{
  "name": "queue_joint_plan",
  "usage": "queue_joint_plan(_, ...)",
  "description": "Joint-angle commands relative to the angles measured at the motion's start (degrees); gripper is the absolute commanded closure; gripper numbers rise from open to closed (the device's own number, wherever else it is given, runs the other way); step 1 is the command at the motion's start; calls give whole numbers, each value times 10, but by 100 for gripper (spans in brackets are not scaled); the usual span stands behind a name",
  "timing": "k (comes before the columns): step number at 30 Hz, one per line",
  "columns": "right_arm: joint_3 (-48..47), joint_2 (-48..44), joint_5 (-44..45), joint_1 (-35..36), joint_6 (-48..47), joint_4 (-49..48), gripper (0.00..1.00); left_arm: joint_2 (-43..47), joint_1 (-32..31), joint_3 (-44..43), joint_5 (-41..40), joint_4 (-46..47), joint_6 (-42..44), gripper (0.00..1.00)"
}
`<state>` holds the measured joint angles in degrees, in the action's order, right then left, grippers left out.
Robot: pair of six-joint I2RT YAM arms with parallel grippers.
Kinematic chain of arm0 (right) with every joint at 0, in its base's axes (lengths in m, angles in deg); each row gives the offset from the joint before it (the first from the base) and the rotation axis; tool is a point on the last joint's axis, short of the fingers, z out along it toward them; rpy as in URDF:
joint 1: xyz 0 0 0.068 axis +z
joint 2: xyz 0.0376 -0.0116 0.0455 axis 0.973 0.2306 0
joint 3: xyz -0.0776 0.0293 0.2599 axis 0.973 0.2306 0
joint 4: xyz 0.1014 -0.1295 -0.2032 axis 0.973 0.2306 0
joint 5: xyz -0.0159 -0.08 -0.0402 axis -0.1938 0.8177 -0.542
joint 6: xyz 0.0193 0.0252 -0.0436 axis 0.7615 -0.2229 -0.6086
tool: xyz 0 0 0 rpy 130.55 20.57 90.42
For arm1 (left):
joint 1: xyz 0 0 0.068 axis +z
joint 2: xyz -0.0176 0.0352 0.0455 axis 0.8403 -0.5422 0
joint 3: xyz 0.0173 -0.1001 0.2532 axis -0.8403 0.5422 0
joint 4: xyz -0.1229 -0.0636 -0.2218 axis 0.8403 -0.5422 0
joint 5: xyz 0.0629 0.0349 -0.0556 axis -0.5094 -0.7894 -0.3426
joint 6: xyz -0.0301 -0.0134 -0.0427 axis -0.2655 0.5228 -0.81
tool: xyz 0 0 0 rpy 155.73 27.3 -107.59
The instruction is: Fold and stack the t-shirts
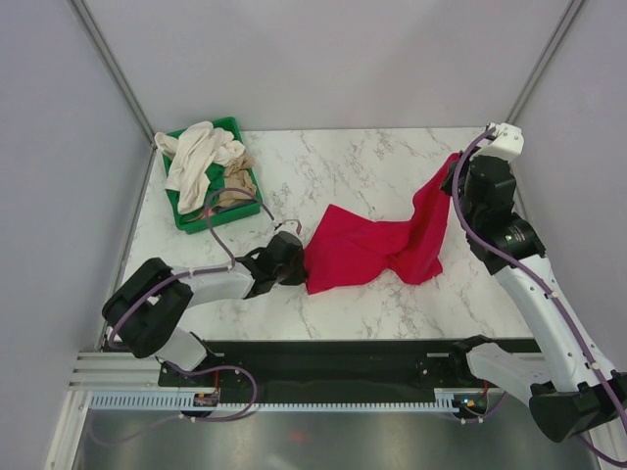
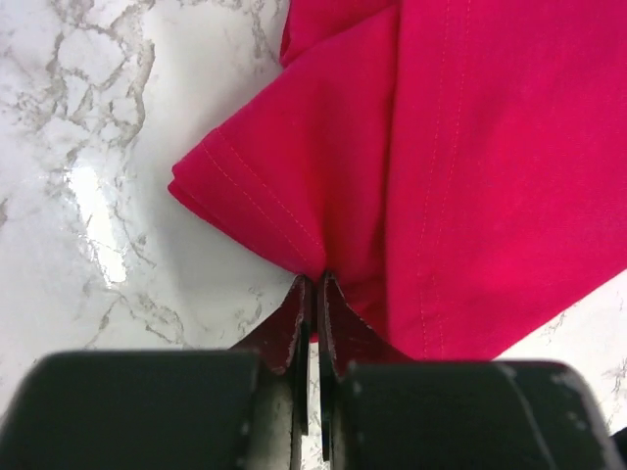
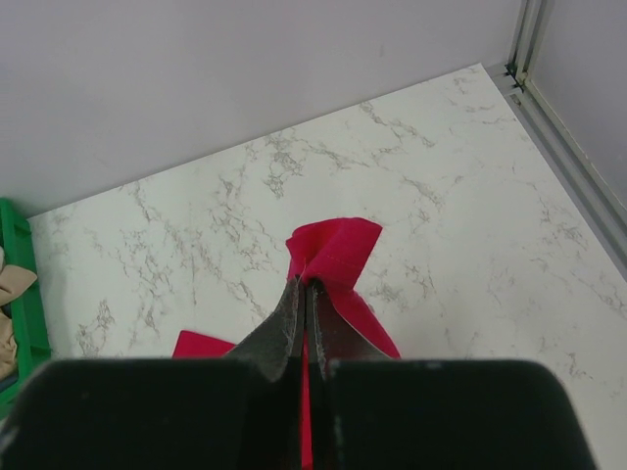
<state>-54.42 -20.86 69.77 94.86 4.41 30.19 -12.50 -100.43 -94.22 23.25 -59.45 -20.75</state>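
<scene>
Tray (image 1: pixel 231 123) at the table's (image 1: pixel 343 162) back-left corner carries the cream-white t-shirt (image 1: pixel 194 157) and the tan t-shirt (image 1: pixel 236 182) in a heap. My left gripper (image 2: pixel 315 279) sits low near the front edge, left of centre, jaws clenched on a hem of the crimson t-shirt (image 1: pixel 362 253). From there the shirt's long axis runs right and back, rising to my right gripper (image 3: pixel 306 284) near the right edge, pinched tight on the lifted far end. I judge both ends must draw apart along that line.
</scene>
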Motion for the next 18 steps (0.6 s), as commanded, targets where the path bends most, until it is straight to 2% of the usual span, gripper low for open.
queue_joint_plan(1, 4, -12, -2, -1, 2, -27, 100, -36, -7, 3, 9, -40, -19, 98)
queue_joint_plan(4, -2, -22, -2, -1, 4, -13, 100, 11, -7, -24, -14, -97, -12, 98)
queue_joint_plan(7, -21, -43, -2, -1, 7, -7, 100, 78, -7, -77, -51, -199, 9, 98)
queue_joint_plan(8, -29, -46, -1, -1, 6, -5, 100, 131, -7, -116, -69, -245, 24, 98)
queue_joint_plan(10, -55, -58, 5, -1, 0, 5, 100, 179, -7, -165, -85, -295, 55, 98)
queue_joint_plan(12, -82, -79, 20, 0, -2, 11, 100, 230, -7, -251, -110, -356, 76, 98)
queue_joint_plan(18, -151, -139, 54, -1, -26, -5, 100, 279, -8, -500, -132, -463, 156, 98)
